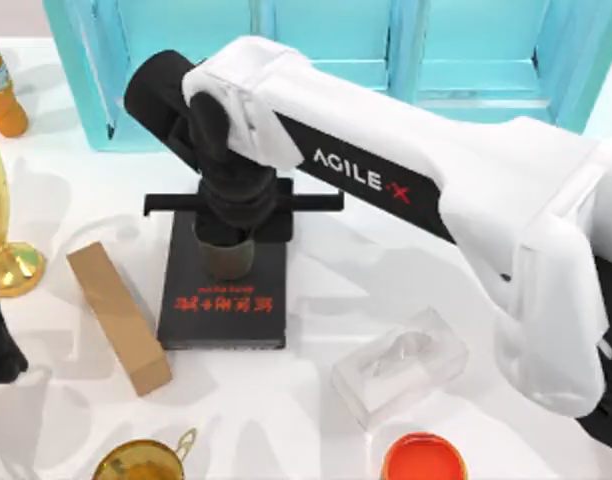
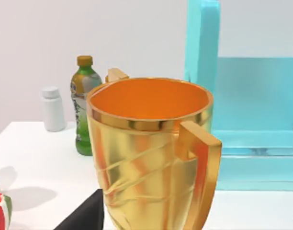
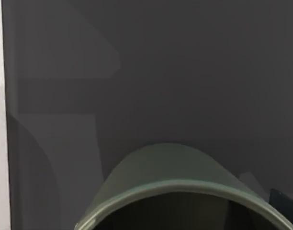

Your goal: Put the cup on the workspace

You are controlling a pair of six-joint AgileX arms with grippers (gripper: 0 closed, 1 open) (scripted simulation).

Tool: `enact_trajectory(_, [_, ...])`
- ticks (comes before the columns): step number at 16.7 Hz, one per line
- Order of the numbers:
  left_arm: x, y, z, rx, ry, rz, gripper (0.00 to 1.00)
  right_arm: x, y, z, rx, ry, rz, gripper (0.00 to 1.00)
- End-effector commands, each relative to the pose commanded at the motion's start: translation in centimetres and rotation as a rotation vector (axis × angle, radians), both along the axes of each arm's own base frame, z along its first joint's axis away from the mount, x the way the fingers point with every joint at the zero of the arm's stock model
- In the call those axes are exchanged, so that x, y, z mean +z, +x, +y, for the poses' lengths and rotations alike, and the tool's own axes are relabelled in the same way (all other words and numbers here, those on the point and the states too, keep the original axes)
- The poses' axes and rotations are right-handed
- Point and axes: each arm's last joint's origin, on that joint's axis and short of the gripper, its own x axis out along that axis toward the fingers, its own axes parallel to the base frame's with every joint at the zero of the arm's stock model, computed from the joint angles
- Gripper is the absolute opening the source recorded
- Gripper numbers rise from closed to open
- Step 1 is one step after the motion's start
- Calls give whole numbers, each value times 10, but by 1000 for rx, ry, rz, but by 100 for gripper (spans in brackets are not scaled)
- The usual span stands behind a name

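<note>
Cup: matte olive-grey, handleless, on black book | right gripper: grip state unclear, directly above

We see bright, even light on the white workspace, with soft grey shadows. Our right wrist view is dim, close-up

- Cup: small, matte, dark olive-grey cylinder without a handle; stands upright on the black book, mouth hidden under the right arm's wrist.
- Workspace: broad, flat white desk surface surrounding the book.
</note>
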Motion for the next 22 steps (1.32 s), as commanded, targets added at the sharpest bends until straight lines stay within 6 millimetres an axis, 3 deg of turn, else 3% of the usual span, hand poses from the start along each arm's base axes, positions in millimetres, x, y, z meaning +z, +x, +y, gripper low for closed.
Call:
enact_trajectory(11, [0, 0, 0, 0, 0, 0, 100, 5, -1, 2, 1, 0, 0, 0])
enact_trajectory(18, [0, 0, 0, 0, 0, 0, 100, 45, 0, 3, -1, 18, -16, 0])
enact_trajectory(22, [0, 0, 0, 0, 0, 0, 100, 51, -3, 0, 4, 3, -3, 0])
